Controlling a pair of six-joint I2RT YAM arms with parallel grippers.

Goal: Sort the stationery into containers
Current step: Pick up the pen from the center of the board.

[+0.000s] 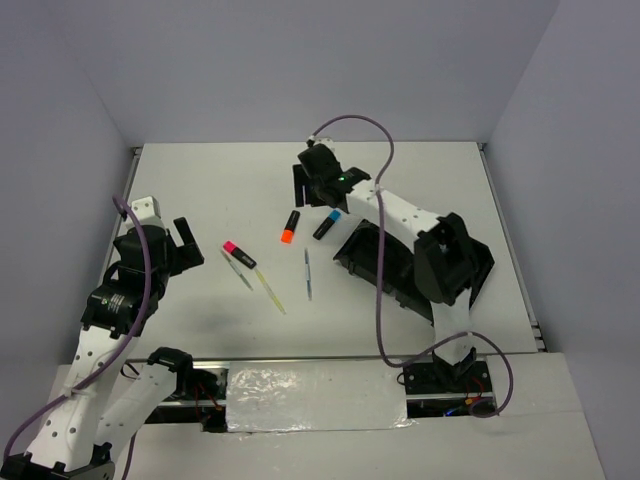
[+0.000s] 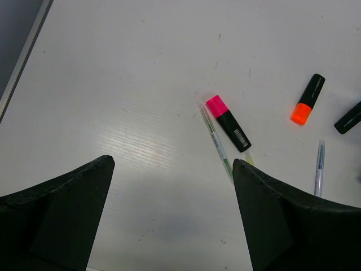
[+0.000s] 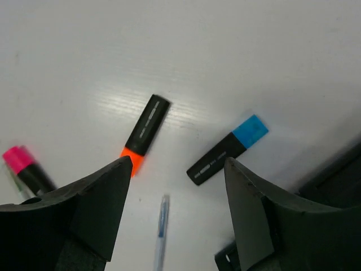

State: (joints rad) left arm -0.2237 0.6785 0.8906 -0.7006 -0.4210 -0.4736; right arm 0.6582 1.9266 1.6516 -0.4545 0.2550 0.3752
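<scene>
Right claw spread wide, empty, above the blue highlighter lying on the table near the orange highlighter; an off-centre descent could knock it away or snag both.

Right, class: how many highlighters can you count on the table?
3. The pink-capped highlighter lies leftmost, beside a pen; the orange-capped highlighter is in the middle; the blue-capped highlighter is nearest the tray. The right arm covers much of the tray, so more may be hidden.

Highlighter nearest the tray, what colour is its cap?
Blue cap, clearest in the right wrist view.
</scene>
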